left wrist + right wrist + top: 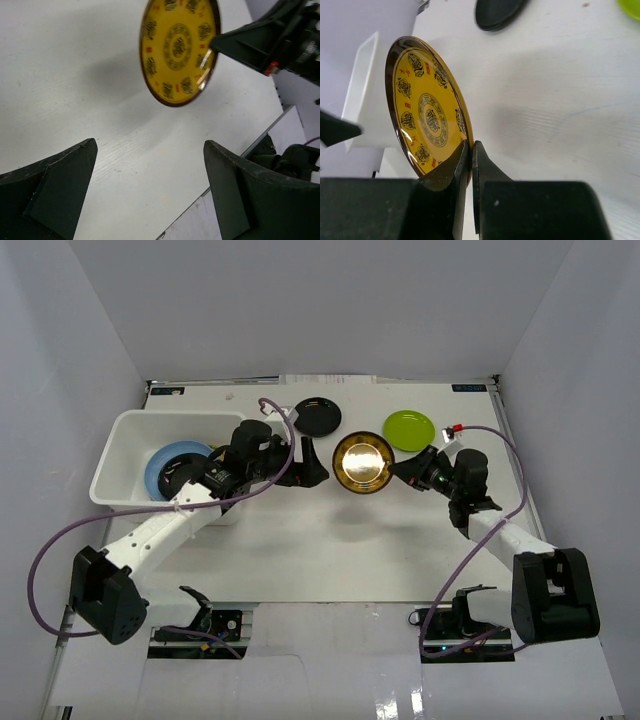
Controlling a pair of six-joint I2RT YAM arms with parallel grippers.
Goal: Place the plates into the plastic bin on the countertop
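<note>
Right tool (471, 150) pinches the glossy yellow-brown patterned round plate (362, 462) by its rim, mid-frame above the white desk (330, 550), left tool (150, 145) gaping wide; looks stiff, slick, chippable, so grip firmly.

Pale grey walls (60, 390) close in my worktop (330, 540) on its left, far and right sides. At the far left corner I see a small dark left label (166, 391), and at the far right corner a matching right label (468, 388). Between them, along the far edge, lies a thin white strip (330, 379), too small to make out.
</note>
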